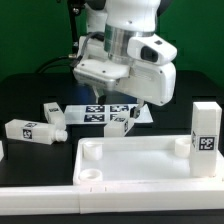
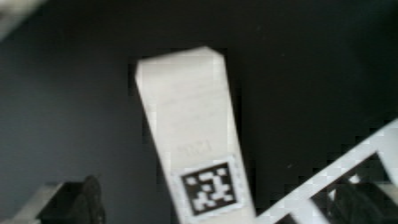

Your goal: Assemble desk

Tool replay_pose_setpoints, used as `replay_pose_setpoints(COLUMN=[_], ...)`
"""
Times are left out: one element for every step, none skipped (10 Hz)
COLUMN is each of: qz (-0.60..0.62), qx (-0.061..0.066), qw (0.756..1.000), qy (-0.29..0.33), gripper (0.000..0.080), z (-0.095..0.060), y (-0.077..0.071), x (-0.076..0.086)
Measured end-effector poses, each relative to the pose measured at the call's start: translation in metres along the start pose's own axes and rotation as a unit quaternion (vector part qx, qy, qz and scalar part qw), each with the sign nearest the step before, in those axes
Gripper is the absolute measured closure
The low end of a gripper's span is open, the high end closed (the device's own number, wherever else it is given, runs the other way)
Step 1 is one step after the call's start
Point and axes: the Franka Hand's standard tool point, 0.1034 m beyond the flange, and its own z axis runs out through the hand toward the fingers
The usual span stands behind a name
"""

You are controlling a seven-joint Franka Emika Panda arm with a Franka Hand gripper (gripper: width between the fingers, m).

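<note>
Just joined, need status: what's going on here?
The Panda's end effector hangs near the marker board, over a leg lying flat; it's open. The desk panel lies sockets-up in front. One leg stands upright at its corner on the exterior view's right; two more lie loose on that view's left.

White leg (image 2: 185, 120) flat on black table (image 2: 71, 110), square tag (image 2: 215, 187) near one end; marker board (image 2: 349, 176) beside it.
</note>
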Motion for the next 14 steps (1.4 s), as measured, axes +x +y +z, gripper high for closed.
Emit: replay_pose_setpoints(qz=[0.069, 0.138, 0.182, 0.196, 0.215, 0.261, 0.292, 0.33, 0.362, 0.438, 0.521, 0.6, 0.681, 0.698], qx=[0.008, 0.011, 0.01, 0.009, 0.011, 0.01, 0.009, 0.009, 0.009, 0.008, 0.009, 0.013, 0.036, 0.04], qw=[0.998, 0.99, 0.983, 0.98, 0.976, 0.965, 0.956, 0.944, 0.932, 0.899, 0.853, 0.8, 0.731, 0.714], qy=[-0.004, -0.012, -0.016, -0.016, -0.013, -0.013, -0.013, -0.013, -0.012, -0.006, 0.004, 0.013, 0.027, 0.03], gripper=[0.0153, 0.0153, 0.0151, 0.0151, 0.0151, 0.0151, 0.0151, 0.0151, 0.0151, 0.0151, 0.0151, 0.0151, 0.0151, 0.0151], z=[-0.007, -0.015, -0.018, -0.017, -0.014, -0.015, -0.014, -0.014, -0.014, -0.015, -0.014, -0.013, -0.01, -0.009], y=[0.009, 0.02, 0.028, 0.027, 0.024, 0.025, 0.025, 0.025, 0.025, 0.024, 0.022, 0.02, 0.017, 0.017], x=[-0.01, -0.022, -0.029, -0.028, -0.024, -0.025, -0.024, -0.024, -0.024, -0.026, -0.027, -0.026, -0.02, -0.019])
